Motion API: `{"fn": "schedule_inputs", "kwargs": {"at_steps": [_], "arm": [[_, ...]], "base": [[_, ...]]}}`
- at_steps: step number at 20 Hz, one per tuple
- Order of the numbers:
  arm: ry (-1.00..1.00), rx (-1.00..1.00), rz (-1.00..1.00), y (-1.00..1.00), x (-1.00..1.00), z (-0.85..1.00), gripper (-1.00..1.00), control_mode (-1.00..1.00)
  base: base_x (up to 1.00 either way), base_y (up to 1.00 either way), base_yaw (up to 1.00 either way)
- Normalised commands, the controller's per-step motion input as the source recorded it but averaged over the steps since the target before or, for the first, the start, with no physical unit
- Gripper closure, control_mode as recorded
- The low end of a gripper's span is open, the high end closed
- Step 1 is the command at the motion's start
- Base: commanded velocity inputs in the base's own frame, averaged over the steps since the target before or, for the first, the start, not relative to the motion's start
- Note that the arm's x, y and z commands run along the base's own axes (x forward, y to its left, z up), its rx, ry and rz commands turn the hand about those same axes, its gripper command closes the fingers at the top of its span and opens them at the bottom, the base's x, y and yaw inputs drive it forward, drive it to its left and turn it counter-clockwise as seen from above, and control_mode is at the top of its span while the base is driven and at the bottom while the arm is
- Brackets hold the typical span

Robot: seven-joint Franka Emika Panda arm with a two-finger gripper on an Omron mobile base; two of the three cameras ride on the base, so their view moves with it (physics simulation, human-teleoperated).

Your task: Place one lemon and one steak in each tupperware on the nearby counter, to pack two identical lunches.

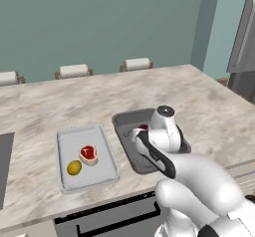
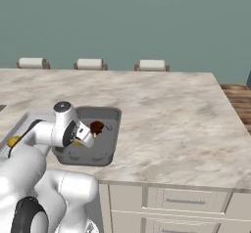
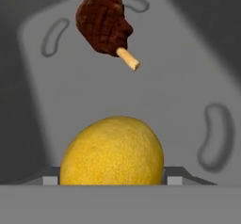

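With one lunch packed, a lemon point(image 1: 74, 168) and red steak point(image 1: 88, 154) in the light grey tray point(image 1: 63, 137), the claw point(image 2: 89, 138) holds the second lemon point(image 3: 112, 151) over the dark tray point(image 2: 109, 114), where the darker steak point(image 2: 97, 127) lies, on the table point(image 2: 166, 104).
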Motion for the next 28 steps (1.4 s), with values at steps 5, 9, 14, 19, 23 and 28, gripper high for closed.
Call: {"fn": "schedule_inputs", "kwargs": {"at_steps": [5, 9, 14, 19, 23, 28], "arm": [[0.00, 0.00, -0.03, 0.00, 0.14, -0.42, 1.00, -1.00], [0.00, 0.00, -0.04, 0.00, 0.20, -0.39, 1.00, -1.00], [0.00, 0.00, -0.03, 0.00, 0.18, -0.35, -1.00, -1.00], [0.00, 0.00, -0.04, 0.00, 0.08, -0.08, -1.00, -1.00], [0.00, 0.00, -0.08, 0.07, -0.02, 0.31, -1.00, -1.00], [0.00, 0.00, -0.09, 0.00, -0.29, 0.83, -1.00, -1.00]], "base": [[0.00, 0.00, 0.00], [0.00, 0.00, 0.00], [0.00, 0.00, 0.00], [0.00, 0.00, 0.00], [0.00, 0.00, 0.00], [0.00, 0.00, 0.00]]}}
